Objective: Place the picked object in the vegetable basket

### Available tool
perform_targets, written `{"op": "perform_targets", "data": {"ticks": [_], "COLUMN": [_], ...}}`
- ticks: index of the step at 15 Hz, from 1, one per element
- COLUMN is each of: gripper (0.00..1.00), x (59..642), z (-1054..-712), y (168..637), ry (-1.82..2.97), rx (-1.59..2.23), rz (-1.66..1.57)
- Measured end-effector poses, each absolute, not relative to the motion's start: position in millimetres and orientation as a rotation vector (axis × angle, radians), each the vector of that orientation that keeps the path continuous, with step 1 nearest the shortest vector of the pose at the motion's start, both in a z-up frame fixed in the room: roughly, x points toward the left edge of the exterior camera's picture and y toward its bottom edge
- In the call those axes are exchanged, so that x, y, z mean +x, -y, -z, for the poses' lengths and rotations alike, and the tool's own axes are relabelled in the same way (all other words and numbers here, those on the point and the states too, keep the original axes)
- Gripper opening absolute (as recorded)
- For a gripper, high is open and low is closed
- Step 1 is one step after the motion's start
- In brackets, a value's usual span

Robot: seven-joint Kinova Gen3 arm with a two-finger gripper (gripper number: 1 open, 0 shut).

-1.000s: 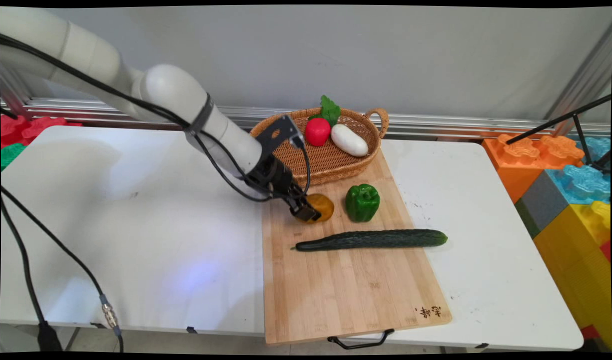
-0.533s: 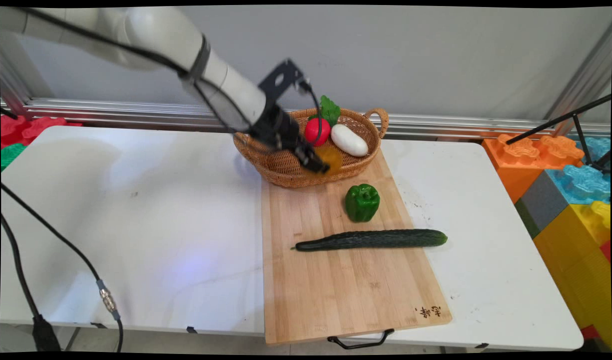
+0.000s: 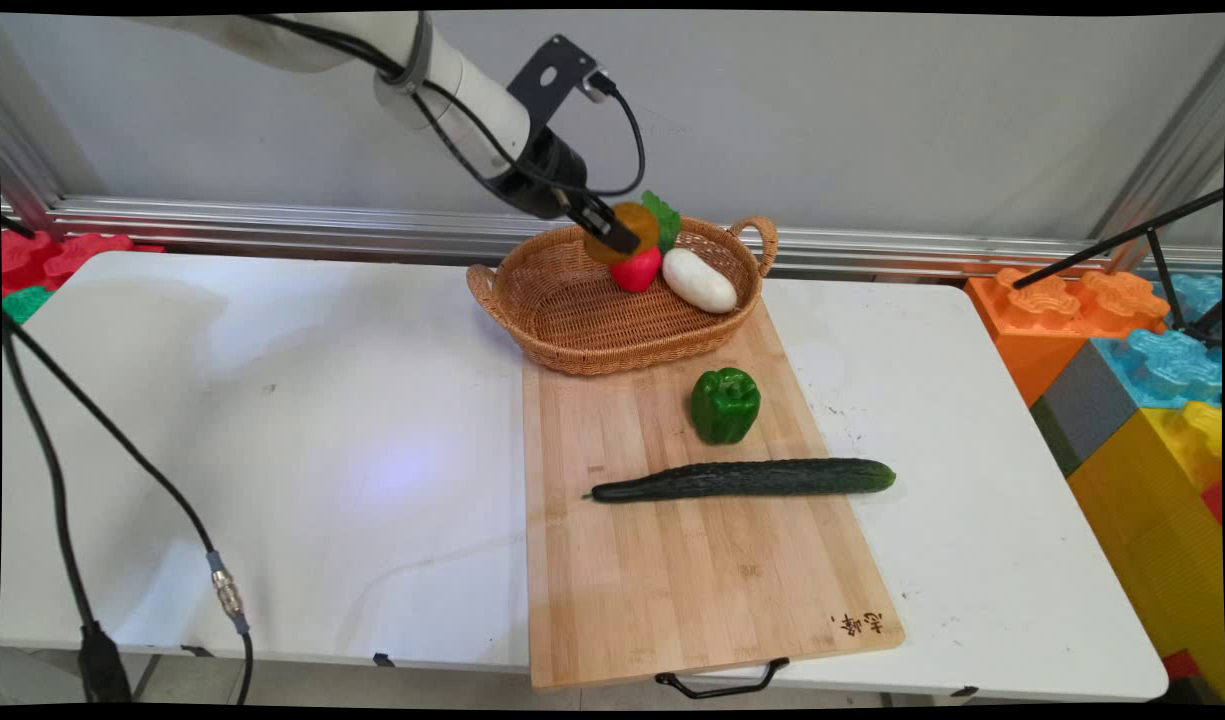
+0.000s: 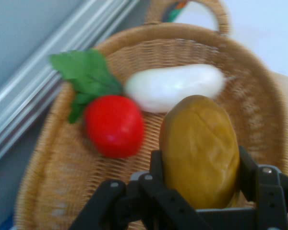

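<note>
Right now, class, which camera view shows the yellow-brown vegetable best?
The hand view: the yellow-brown vegetable fills the foreground, clamped in the gripper above the basket. The main view shows it small, partly hidden by the gripper.

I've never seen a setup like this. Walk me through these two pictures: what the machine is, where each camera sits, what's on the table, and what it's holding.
The machine is a white robot arm ending in a black two-finger gripper. The main view looks down across the white table from a fixed camera. The hand view comes from a camera on the hand, looking along the fingers. The gripper is shut on a brownish-yellow potato, held in the air above a wicker basket. In the basket lie a red radish with green leaves and a white eggplant. The basket's near part sits on a wooden cutting board, where a green pepper and a cucumber also lie.
</note>
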State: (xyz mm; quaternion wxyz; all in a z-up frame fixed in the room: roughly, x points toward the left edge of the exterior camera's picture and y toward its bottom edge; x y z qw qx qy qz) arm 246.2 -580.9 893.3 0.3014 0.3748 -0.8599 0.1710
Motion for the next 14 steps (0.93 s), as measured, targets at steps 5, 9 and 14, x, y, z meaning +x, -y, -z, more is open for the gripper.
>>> {"op": "perform_targets", "data": {"ticks": [5,9,14], "gripper": [0.0,0.0,0.0], "x": [260.5,268.2,274.9], "z": [-868.3,-839.2,-814.3], "y": [613.6,633.0,646.2], "ry": [2.273,2.275,2.288], "rx": [1.091,1.146,1.184], "rz": [-0.467,-0.44,-0.416]}}
